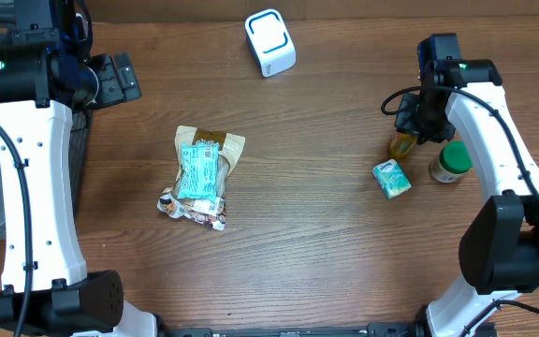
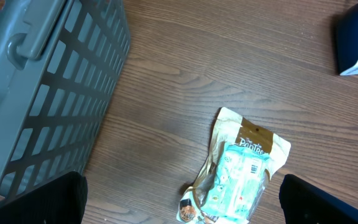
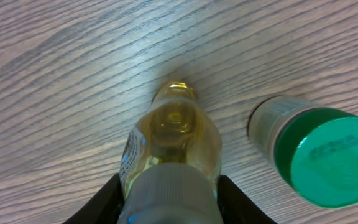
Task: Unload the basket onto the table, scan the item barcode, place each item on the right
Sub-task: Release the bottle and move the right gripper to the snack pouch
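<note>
Under right pincer (image 1: 408, 129), bottle (image 1: 401, 146) mostly hidden.

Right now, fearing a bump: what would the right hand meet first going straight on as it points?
The yellow bottle, its cap between the fingers of the right hand; how near is unclear.

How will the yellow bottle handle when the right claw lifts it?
The bottle looks like clear plastic filled with yellow liquid: probably rigid and heavy for its size. Smooth walls may slip or twist in the right claw. Upright and narrow, it could tip toward the green-capped jar.
</note>
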`<action>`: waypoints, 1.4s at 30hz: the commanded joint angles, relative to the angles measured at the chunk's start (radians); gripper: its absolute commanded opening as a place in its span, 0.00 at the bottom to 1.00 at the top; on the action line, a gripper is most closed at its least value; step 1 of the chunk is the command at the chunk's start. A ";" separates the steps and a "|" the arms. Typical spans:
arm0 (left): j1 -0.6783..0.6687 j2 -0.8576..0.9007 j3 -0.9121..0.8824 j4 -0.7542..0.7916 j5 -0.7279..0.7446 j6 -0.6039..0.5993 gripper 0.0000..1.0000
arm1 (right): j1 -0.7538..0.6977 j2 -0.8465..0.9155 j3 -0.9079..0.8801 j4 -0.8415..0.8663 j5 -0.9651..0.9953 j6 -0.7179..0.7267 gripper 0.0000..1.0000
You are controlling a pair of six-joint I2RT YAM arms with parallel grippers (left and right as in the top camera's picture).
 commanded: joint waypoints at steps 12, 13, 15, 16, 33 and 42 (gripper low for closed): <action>-0.007 0.008 0.002 0.003 -0.005 0.005 1.00 | -0.002 -0.013 0.024 0.000 0.055 -0.101 1.00; -0.007 0.008 0.002 0.003 -0.005 0.005 0.99 | -0.002 -0.014 0.043 0.000 0.054 -0.101 1.00; -0.006 0.008 0.002 0.003 -0.005 0.005 0.99 | -0.002 -0.014 0.088 -0.014 0.054 -0.101 1.00; -0.007 0.008 0.002 0.003 -0.005 0.005 0.99 | 0.001 -0.014 0.161 -0.054 0.052 -0.089 1.00; -0.007 0.008 0.002 0.003 -0.005 0.005 1.00 | 0.204 -0.014 0.315 -0.203 -0.591 -0.097 1.00; -0.007 0.008 0.002 0.003 -0.005 0.005 1.00 | 0.413 -0.014 0.184 -0.044 -0.593 0.015 0.66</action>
